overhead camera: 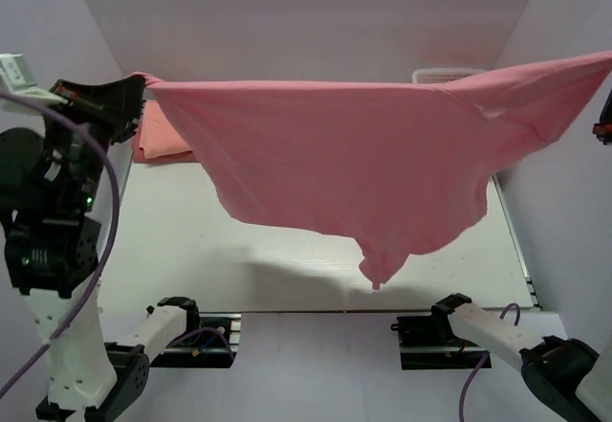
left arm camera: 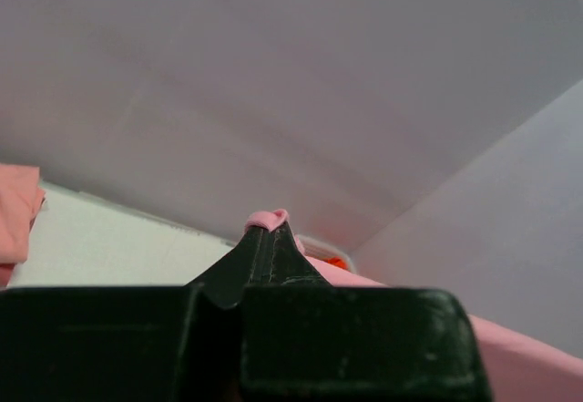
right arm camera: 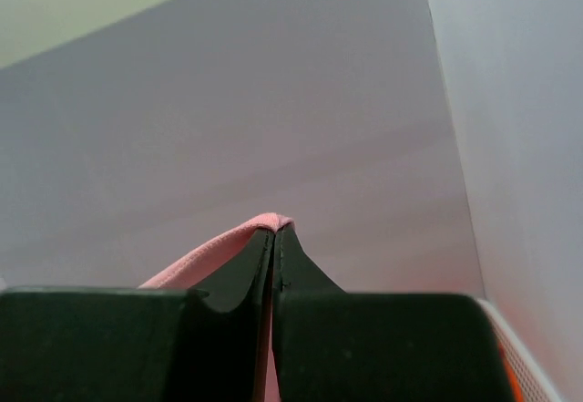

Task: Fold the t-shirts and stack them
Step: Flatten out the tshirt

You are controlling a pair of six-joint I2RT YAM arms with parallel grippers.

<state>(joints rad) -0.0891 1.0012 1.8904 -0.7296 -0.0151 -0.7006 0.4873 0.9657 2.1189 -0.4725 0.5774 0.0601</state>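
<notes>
A rose pink t-shirt (overhead camera: 363, 154) hangs spread in the air above the table, stretched between both grippers, its lower edge sagging to a point at the front. My left gripper (overhead camera: 134, 85) is shut on the shirt's upper left corner, and a fold of pink cloth (left arm camera: 267, 217) pokes out past its tips (left arm camera: 267, 231). My right gripper (right arm camera: 275, 233) is shut on the other corner, with the pink edge (right arm camera: 205, 258) running off to its left; in the top view it lies mostly past the right edge. A second, salmon t-shirt (overhead camera: 164, 140) lies folded at the back left of the table.
A white basket (overhead camera: 446, 75) stands at the back right, partly hidden by the hanging shirt; something orange (left arm camera: 334, 261) shows in it. White walls close in the table (overhead camera: 191, 240) on the left, back and right. Both arm bases sit at the near edge.
</notes>
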